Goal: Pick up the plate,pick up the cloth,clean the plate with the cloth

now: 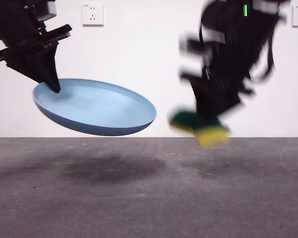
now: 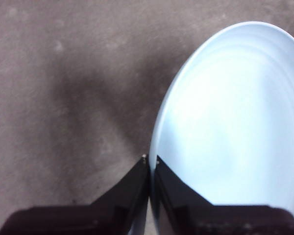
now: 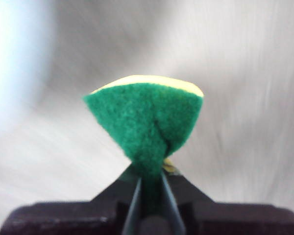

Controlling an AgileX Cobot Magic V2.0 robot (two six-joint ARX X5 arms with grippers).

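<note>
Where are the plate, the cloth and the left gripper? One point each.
plate (image 1: 102, 106): front view, middle of its inner surface.
cloth (image 3: 147, 117): right wrist view, green scouring face, pinched in the right arm's jaws.
left gripper (image 2: 151, 164): left wrist view, between the tips clamped on the plate's rim.

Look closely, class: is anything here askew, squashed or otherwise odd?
Yes. The plate hangs tilted in the air, pinched at its rim by the left gripper. The right gripper squeezes the sponge into a crumpled wedge.
</note>
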